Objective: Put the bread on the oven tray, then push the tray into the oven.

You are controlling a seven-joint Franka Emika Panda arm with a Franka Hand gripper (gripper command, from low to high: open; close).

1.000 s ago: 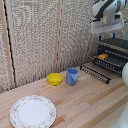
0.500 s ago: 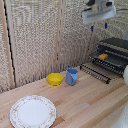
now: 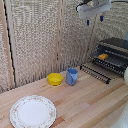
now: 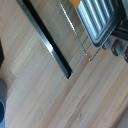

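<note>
Exterior view: the pincer [image 3: 94, 21], a white boxy mount with short blue-tipped fingers, hangs high above the far part of the wooden table [image 3: 90, 102], well clear of everything. Its fingers stand wide apart with nothing between them, so it reads as open and empty. Near the table's far corner, on the exterior view's right, sits the boxy dark toaster oven [image 3: 115, 50] with its door [image 3: 95, 72] dropped flat. The small orange-brown bread block [image 3: 103, 56] lies on the dark wire-bar oven pan [image 3: 111, 61], which seems to sit at the oven's mouth; how deep is unclear. A blue cup [image 3: 72, 76], a yellow bowl [image 3: 55, 79] and a patterned white plate [image 3: 33, 111] stand nearer the table's middle and front.

Wrist view: no fingers show. It looks straight down on bare wood, the door's dark edge [image 4: 47, 42], the pan's ribbed bars [image 4: 100, 17] and a sliver of bread [image 4: 75, 2].

The risk I see: a push landing off-centre could skew the pan on its brackets or shake the bread loose. Only the exterior view shows the pincer; only the wrist view shows the pan's bars closely.
</note>
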